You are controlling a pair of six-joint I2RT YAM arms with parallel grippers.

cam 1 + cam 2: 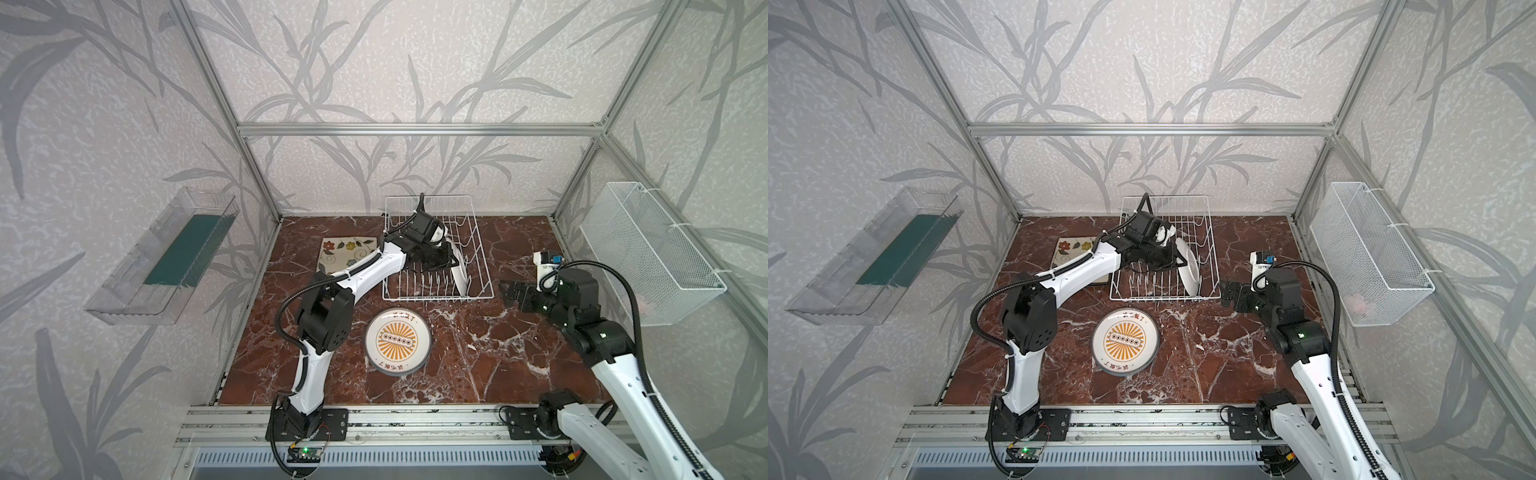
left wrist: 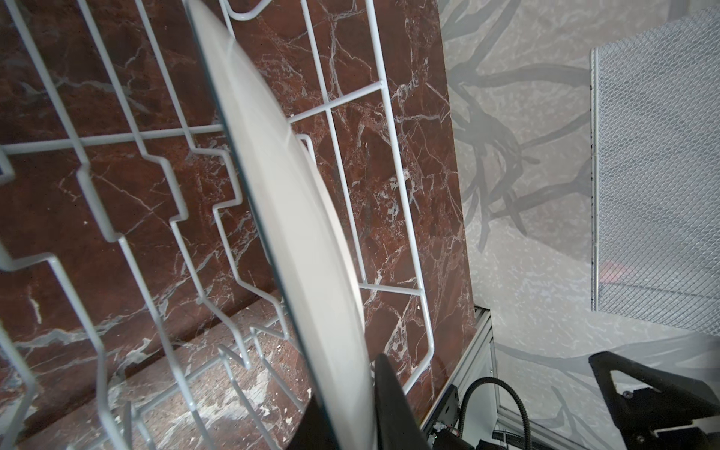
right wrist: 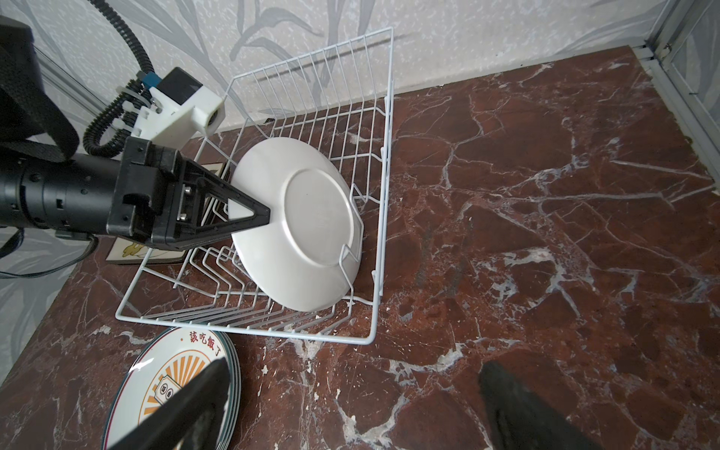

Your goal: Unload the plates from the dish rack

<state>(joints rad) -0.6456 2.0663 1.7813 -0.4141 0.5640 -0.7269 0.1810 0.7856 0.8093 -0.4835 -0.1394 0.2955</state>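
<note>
Left gripper (image 3: 260,216): clenched on the rim of a round white plate (image 3: 307,226). In the right wrist view one black finger (image 3: 241,218) lies over the plate's plain back and the other is hidden behind the plate. The left wrist view shows dark fingers pressed to both sides of the rim.

Held plate: stands on edge, tilted, inside the dish rack (image 1: 478,253). Its lower edge sits among the upright tines below the gripper. Its back faces away from the left wrist, and a bent rack wire crosses that back.

Rack: sits on the red marble table (image 1: 519,353) directly under the left gripper.

Right gripper (image 1: 505,294): jaws spread wide, grasping nothing. It hovers above the table outside the rack, on the side the plate's back faces, near the rack but apart from it.

Round plates with orange sunburst (image 1: 398,341): a stack lies flat on the table just outside the rack, lower than the left gripper and toward the arm bases from it. From the right gripper it lies off to the side, near one open fingertip in that wrist view. Several rims show there, but the count is unclear.

Square flowered plate (image 1: 347,253): lies flat on the table behind the left gripper's wrist, just beside the rack's outer wall. It is partly covered by the left forearm.
</note>
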